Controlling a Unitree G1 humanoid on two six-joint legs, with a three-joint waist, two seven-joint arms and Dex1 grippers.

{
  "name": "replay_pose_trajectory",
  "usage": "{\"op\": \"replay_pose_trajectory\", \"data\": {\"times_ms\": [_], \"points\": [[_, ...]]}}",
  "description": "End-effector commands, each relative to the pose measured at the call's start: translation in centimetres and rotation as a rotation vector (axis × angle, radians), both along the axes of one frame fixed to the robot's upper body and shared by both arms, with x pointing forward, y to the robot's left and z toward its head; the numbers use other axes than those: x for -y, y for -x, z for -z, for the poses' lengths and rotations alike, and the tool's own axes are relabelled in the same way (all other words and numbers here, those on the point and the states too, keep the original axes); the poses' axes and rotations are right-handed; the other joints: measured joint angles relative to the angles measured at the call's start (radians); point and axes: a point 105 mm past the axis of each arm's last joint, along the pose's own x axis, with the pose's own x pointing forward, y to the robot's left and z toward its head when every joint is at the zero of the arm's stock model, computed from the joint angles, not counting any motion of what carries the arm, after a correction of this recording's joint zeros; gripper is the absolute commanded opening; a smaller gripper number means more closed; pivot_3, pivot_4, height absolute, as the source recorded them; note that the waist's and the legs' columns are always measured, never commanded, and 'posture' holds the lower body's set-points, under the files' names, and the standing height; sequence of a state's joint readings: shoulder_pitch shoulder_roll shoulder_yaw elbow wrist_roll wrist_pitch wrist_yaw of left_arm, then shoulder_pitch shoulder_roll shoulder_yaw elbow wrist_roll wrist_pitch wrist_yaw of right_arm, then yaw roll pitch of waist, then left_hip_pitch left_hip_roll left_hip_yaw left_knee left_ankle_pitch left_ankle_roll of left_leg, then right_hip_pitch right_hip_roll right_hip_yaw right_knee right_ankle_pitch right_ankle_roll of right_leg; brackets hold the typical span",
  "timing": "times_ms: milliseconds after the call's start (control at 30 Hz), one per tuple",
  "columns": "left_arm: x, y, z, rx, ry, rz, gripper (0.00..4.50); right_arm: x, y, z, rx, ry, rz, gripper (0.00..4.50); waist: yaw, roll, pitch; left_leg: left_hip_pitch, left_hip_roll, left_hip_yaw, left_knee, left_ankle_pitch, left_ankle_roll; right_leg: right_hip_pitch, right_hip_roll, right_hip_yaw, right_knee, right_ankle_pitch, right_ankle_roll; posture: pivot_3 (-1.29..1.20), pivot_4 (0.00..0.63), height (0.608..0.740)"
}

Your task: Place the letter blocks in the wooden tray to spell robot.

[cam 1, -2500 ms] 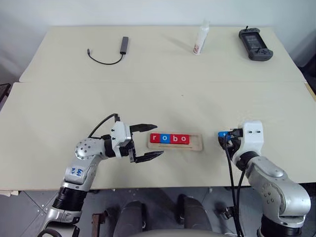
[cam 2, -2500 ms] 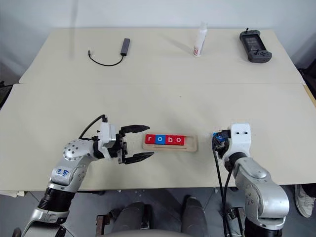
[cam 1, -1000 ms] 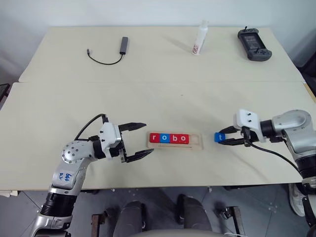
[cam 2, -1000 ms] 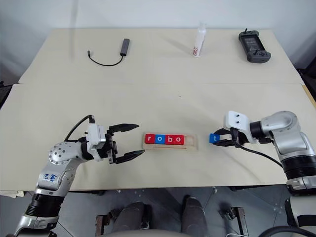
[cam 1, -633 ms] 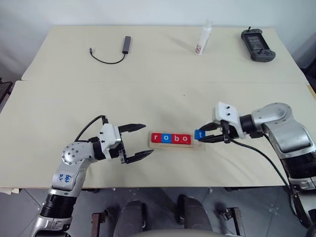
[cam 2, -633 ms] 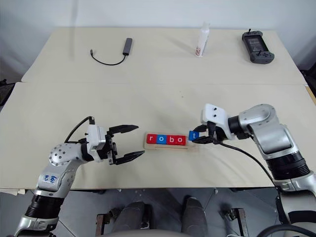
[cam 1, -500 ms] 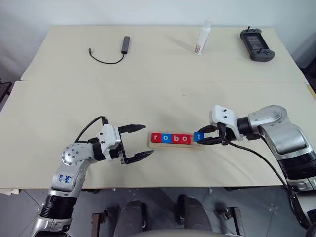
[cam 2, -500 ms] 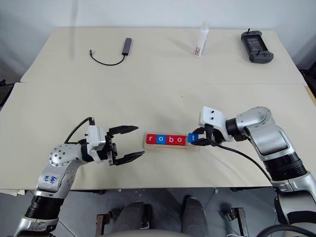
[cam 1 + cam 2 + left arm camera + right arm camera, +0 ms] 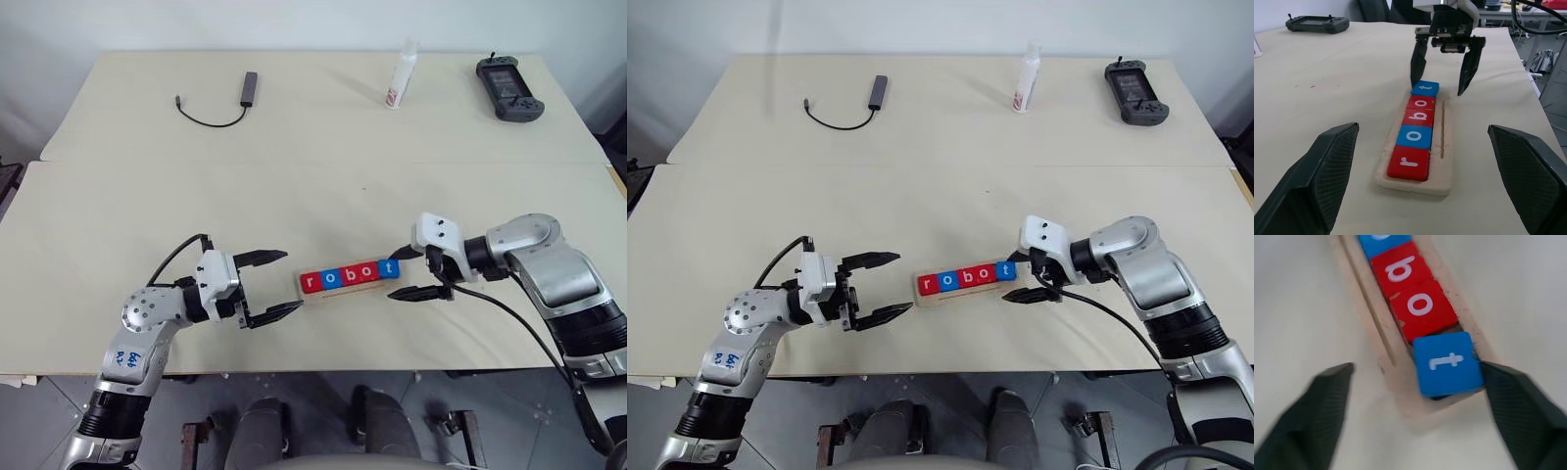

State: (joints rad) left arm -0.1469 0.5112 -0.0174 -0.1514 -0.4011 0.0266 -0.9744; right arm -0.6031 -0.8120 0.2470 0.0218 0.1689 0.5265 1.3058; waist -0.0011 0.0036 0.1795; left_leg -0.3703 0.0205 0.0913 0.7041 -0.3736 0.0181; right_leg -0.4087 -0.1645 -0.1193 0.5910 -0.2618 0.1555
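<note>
Pale-wood wooden tray located mid-bench; four letter blocks seated, "t" still crooked at the end, "robot" spelled. Right end effector spread wide around "t" block, nothing held. Left end effector wide, empty. Seating "t" fully, then withdrawal, judged outstanding.

Smooth, satin letter blocks in a pale, rough-grained wooden tray; matt tabletop

t block now in wooden tray | right hand opened | tray skewed

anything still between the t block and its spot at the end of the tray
Nothing visible does. The blue t block already sits at the end of the wooden tray, next to the red o. The right pincer is open around it.
</note>
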Motion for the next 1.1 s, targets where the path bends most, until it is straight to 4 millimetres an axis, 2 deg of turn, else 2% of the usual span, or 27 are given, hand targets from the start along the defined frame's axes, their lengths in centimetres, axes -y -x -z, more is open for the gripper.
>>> {"op": "replay_pose_trajectory", "data": {"times_ms": [33,267,300,367,733,933,1100], "points": [[0.0,0.4,-1.0,0.06,0.003,-0.001,4.5,1.9,-0.7,-2.3,0.076,-0.012,0.066,4.46,0.002,0.0,0.0,0.0,0.0,0.0,0.0,0.0,0.0,0.0,0.0,0.0,0.0,0.0,0.0,0.0,0.15,0.74],[0.0,0.5,-0.9,0.058,0.004,-0.003,4.5,3.5,-0.9,-2.3,0.086,0.004,0.114,4.46,-0.001,0.0,0.0,0.0,0.0,0.0,-0.001,0.0,0.0,0.0,0.0,0.0,0.0,0.0,0.0,0.0,0.15,0.74],[0.0,0.5,-0.9,0.058,0.004,-0.002,4.5,3.6,-1.0,-2.3,0.092,0.007,0.12,4.29,-0.001,0.0,0.0,0.0,0.0,0.0,-0.001,0.0,0.0,0.0,0.0,0.0,0.0,0.0,0.0,0.0,0.15,0.74],[0.0,0.5,-0.9,0.059,0.004,-0.002,4.5,3.6,-1.0,-2.1,0.091,0.01,0.117,3.82,-0.001,0.0,0.0,0.0,0.0,0.0,-0.001,0.0,0.0,0.0,0.0,0.0,0.0,0.0,0.0,0.0,0.15,0.74],[-0.1,0.4,-1.0,0.066,0.006,-0.01,4.5,0.9,0.6,-0.3,0.022,0.016,0.038,0.04,0.0,0.0,0.0,0.0,0.0,0.0,-0.001,0.0,0.0,0.0,0.0,0.0,0.0,0.0,0.0,0.0,0.15,0.74],[0.0,0.2,-1.1,0.07,0.008,-0.017,4.5,0.2,0.0,-0.2,0.023,0.014,0.052,0.04,-0.001,0.0,0.0,0.0,0.0,0.0,-0.001,0.0,0.0,0.0,0.0,0.0,0.0,0.0,0.0,0.0,0.15,0.74],[0.1,0.2,-1.1,0.07,0.011,-0.021,4.5,0.3,-0.5,-0.2,0.042,0.035,0.071,0.04,0.001,0.0,0.0,0.0,0.0,0.0,-0.001,0.0,0.0,0.0,0.0,0.0,0.0,0.0,0.0,0.0,0.15,0.74]]}}
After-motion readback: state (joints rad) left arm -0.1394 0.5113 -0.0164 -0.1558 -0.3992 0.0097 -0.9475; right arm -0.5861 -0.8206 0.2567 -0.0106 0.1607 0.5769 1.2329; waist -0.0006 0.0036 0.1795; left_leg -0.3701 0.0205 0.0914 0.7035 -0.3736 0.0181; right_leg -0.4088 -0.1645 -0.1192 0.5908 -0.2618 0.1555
